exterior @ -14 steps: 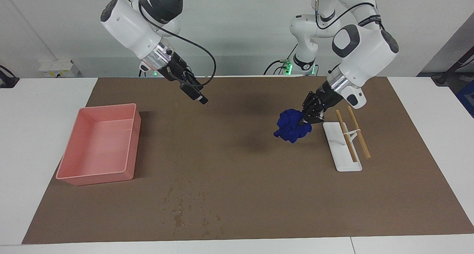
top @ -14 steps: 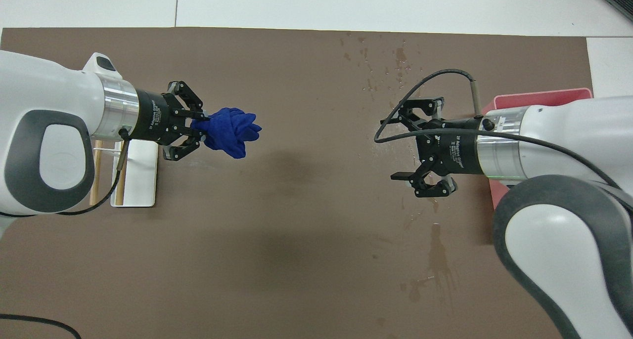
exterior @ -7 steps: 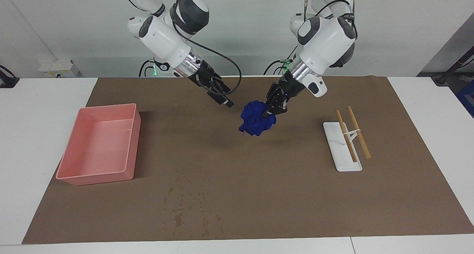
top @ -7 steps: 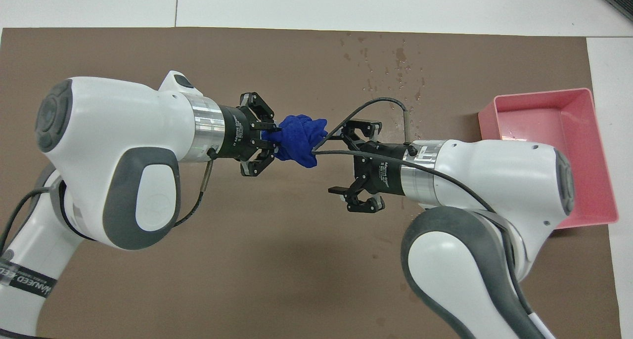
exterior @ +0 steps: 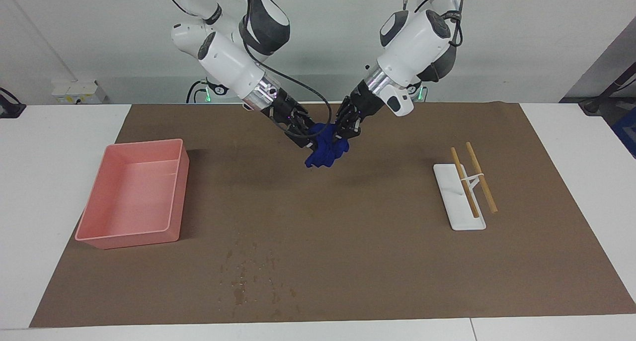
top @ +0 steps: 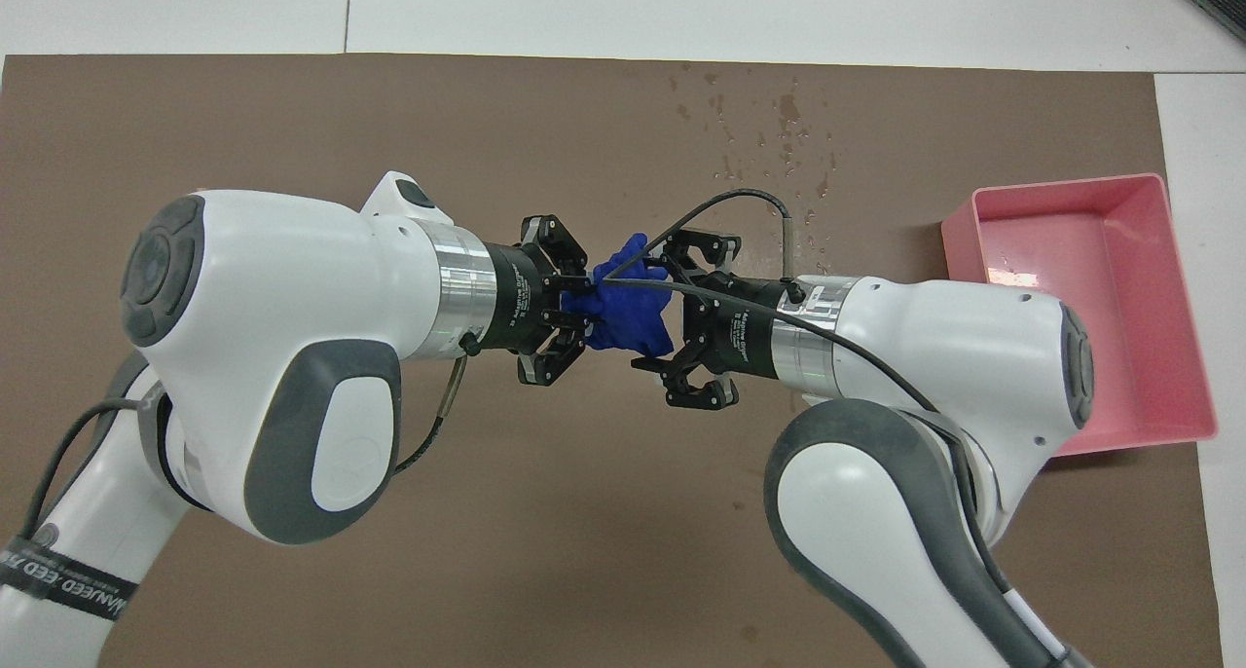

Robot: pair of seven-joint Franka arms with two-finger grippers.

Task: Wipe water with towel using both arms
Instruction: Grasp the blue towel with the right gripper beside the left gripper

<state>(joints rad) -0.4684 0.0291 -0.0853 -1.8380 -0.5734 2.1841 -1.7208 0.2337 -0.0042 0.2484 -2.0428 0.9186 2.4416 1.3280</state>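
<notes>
The towel (exterior: pixel 324 151) (top: pixel 623 317), a royal-blue wad, hangs in the air over the middle of the brown mat (exterior: pixel 397 261). My left gripper (exterior: pixel 344 133) (top: pixel 582 310) is shut on one end of it. My right gripper (exterior: pixel 309 136) (top: pixel 644 315) meets it from the other end, jaws open, with the wad's tip between its fingers. The water (exterior: pixel 246 281) (top: pixel 774 128) is a scatter of dark wet specks on the mat, farther from the robots than the towel and toward the right arm's end.
A pink tub (exterior: pixel 131 197) (top: pixel 1090 288) stands on the mat at the right arm's end. At the left arm's end lies a white stand (exterior: pixel 459 202) bearing two wooden sticks. White table shows around the mat.
The left gripper carried the towel from beside the white stand to over the mat's middle. The right gripper swung in from the tub's end and now straddles the towel, still open.
</notes>
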